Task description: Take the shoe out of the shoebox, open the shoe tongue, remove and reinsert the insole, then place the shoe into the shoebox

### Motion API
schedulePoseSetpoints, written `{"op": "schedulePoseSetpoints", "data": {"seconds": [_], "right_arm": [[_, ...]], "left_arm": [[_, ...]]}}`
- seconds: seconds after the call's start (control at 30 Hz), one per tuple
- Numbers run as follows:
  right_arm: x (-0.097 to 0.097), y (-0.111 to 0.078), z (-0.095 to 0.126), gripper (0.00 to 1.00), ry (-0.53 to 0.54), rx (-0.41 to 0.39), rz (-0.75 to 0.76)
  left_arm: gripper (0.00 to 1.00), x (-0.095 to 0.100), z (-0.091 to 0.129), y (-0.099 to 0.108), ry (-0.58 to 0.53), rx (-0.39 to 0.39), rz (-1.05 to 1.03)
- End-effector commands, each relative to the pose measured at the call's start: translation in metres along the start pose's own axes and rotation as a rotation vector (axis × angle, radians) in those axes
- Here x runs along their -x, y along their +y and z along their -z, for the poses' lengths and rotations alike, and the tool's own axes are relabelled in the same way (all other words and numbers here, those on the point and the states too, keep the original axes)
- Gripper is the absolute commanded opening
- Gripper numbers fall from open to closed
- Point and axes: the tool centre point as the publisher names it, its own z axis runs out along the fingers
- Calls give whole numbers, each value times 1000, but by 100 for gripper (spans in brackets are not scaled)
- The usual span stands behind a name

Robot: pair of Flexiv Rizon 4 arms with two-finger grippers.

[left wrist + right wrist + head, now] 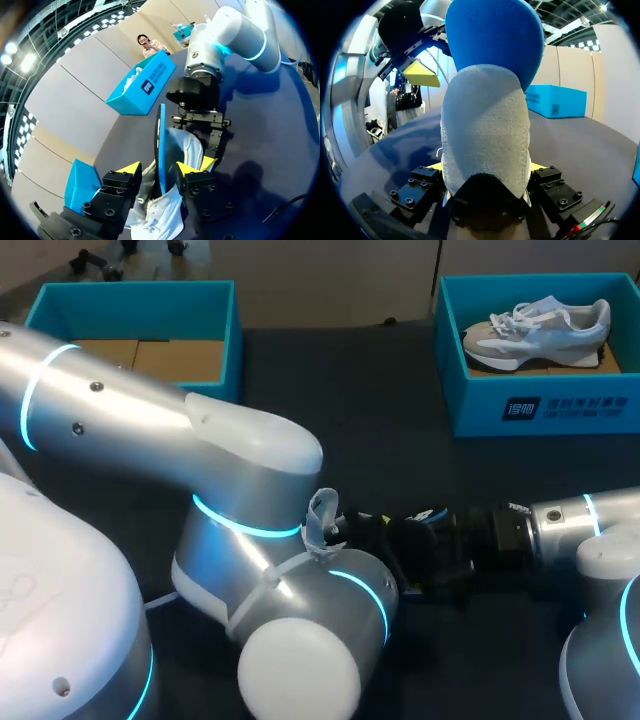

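Between the fingers of the right gripper [485,167] the grey shoe [485,125] is clamped; the blue insole [495,35] stands up between the part-open fingers of the left gripper [159,169].

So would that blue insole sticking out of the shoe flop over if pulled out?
Probably not limp: the insole stands up out of the shoe without drooping. It looks thin edge-on, so likely light and bendy. Its matte face probably grips well.
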Motion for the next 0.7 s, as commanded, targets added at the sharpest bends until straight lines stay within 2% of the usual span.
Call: {"op": "schedulePoseSetpoints", "data": {"seconds": [0.03, 0.4, 0.7], "right_arm": [[0, 1, -2, 0, -2, -3, 0], [0, 1, -2, 0, -2, -3, 0], [0, 1, -2, 0, -2, -3, 0]], "left_arm": [[42, -9, 3, 2, -14, -4, -3], [42, -15, 1, 2, -45, -10, 0], [42, -15, -10, 4, -64, -9, 8]]}}
